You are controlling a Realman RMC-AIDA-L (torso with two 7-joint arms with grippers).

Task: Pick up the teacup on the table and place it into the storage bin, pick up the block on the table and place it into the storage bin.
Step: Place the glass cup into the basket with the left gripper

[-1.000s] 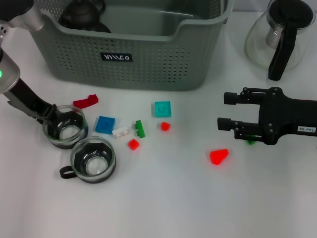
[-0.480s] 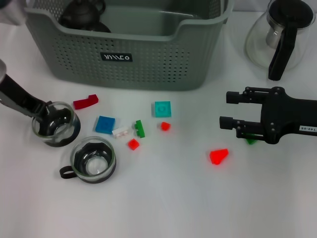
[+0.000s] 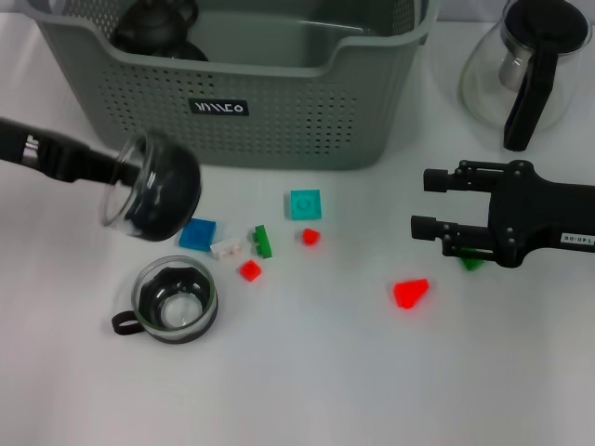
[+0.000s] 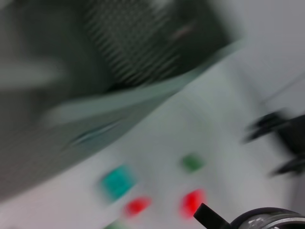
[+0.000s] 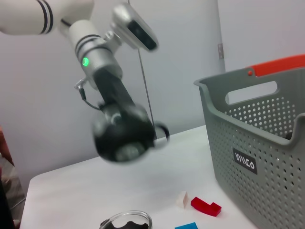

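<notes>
The left gripper [image 3: 110, 170] enters from the left edge of the head view and is clamped on a glass teacup [image 3: 152, 186], which is raised clear of the table [image 3: 307, 381] and tilted on its side with its mouth toward the lower left of the frame. The held teacup sits in front of the lower left part of the storage bin [image 3: 279, 111], which fills the upper centre of the frame; the bin shows a black label [image 3: 219, 108] on its front wall and a dark teapot [image 3: 153, 23] inside at its upper left. A second teacup [image 3: 175, 299] stands upright on the table at lower left, directly below the held one. Loose blocks lie in the centre of the frame: a blue block [image 3: 197, 233], a white block [image 3: 227, 247], a green block [image 3: 263, 242], a teal block [image 3: 305, 203], and two small red blocks [image 3: 250, 270] [image 3: 310, 236]. A larger red block [image 3: 410, 293] lies right of centre. The right gripper [image 3: 426, 203] hovers at the right of the frame with its jaws spread wide and nothing between them, pointing toward the centre. A glass pot [image 3: 521, 65] with a black handle stands at upper right. In the right wrist view, the left gripper [image 5: 112, 112] holds the teacup [image 5: 123, 136] well above the table.
</notes>
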